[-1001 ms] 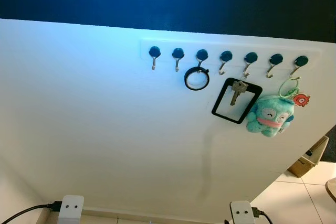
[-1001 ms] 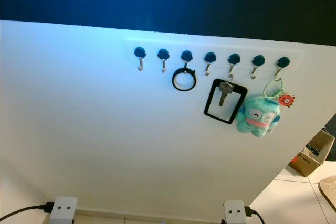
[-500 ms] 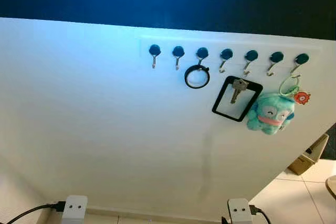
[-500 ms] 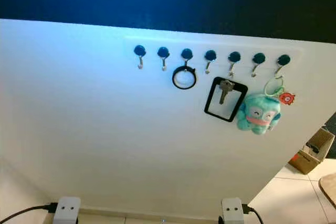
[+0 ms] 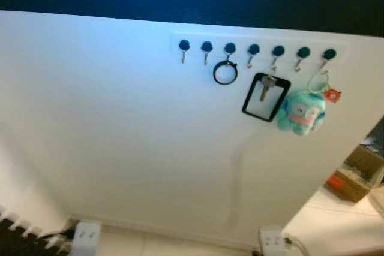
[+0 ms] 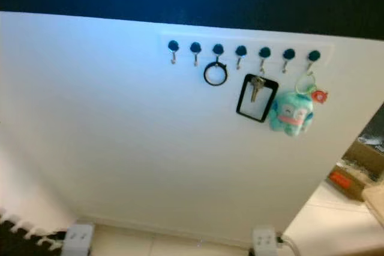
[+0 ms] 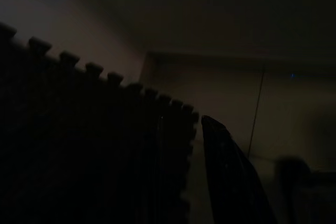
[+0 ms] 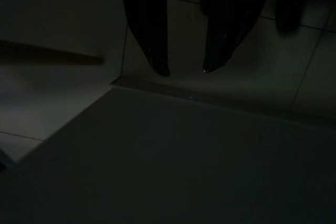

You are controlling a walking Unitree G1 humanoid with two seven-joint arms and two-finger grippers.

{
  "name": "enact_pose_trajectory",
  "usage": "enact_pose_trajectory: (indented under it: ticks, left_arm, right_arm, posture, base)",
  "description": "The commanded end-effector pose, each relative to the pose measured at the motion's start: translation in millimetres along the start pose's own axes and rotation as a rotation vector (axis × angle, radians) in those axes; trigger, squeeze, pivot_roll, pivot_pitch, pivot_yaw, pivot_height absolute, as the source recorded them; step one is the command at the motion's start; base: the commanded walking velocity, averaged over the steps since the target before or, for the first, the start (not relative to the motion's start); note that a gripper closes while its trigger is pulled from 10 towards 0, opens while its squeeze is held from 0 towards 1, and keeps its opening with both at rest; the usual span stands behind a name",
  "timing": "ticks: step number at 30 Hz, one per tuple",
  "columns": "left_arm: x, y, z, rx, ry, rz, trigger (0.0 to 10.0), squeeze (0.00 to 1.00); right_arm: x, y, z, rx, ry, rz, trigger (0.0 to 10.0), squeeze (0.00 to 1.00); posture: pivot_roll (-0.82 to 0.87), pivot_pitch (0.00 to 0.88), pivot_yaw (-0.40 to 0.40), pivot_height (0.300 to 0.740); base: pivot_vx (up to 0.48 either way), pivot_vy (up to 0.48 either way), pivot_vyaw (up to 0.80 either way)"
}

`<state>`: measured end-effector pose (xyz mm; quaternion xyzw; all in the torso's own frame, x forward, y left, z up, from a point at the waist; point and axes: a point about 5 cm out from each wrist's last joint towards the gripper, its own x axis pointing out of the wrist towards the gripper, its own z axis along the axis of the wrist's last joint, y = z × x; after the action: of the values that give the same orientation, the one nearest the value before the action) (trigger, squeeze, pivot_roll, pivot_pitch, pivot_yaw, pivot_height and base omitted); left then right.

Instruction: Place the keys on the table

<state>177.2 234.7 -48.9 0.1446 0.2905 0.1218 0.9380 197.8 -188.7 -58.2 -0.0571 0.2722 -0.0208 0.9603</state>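
Note:
A silver key (image 5: 264,90) hangs on a black rectangular tag (image 5: 264,98) from a row of dark hooks (image 5: 254,48) on the white wall panel. A black ring (image 5: 225,73) hangs from the hook to its left. A teal plush keychain (image 5: 301,113) with a small orange charm hangs to its right. My right gripper (image 8: 185,71) hangs low over the tiled floor, open, with nothing between its fingers. My left gripper (image 7: 226,182) hangs idle in the dark beside the toothed edge of a black mat (image 7: 94,145).
The white panel (image 5: 132,124) stands straight ahead. The white housings of my two grippers show at the bottom of the view. A black toothed mat (image 5: 24,241) lies at the lower left. A cardboard box (image 5: 354,175) stands on the tiles at the right.
The whole picture has shifted: the hooks and hanging things now look smaller and higher, and the black mat has come into view at lower left. Nothing on the hooks has moved.

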Motion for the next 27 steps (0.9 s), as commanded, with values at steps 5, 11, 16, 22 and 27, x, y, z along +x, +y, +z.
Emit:
enact_pose_trajectory:
  ticks: [5,11,16,22,27]
  left_arm:
    - [0.2,-2.4,-0.5,0.004,-0.001,-0.006,10.0,0.0]
    - [1.0,-2.6,-0.1,0.004,-0.003,-0.008,10.0,0.0]
    - [1.4,-3.0,0.1,0.004,-0.004,-0.009,10.0,0.0]
    - [2.1,-4.6,0.5,0.008,-0.007,-0.017,10.0,0.0]
    - [2.5,-6.7,1.2,0.006,-0.015,-0.031,10.0,0.0]
  right_arm:
    - [-4.8,3.3,-9.5,0.001,0.032,0.007,10.0,0.0]
    - [-4.3,3.5,-9.2,0.0,0.033,0.007,10.0,0.0]
    - [-3.9,3.8,-8.8,-0.001,0.033,0.008,10.0,0.0]
    - [-2.8,4.4,-7.3,-0.004,0.031,0.013,10.0,0.0]
    - [-1.6,4.6,-5.8,-0.007,0.029,0.015,10.0,0.0]
  posture:
    - [0.06,0.132,-0.015,0.74]
    - [0.06,0.13,-0.015,0.74]
    - [0.06,0.128,-0.016,0.74]
    - [0.06,0.122,-0.017,0.74]
    - [0.06,0.119,-0.017,0.74]
  base:
    - [-0.316,0.0,0.0]
    - [0.0,0.0,0.0]
    - [0.0,0.0,0.0]
    - [0.0,0.0,0.0]
    - [0.0,0.0,0.0]
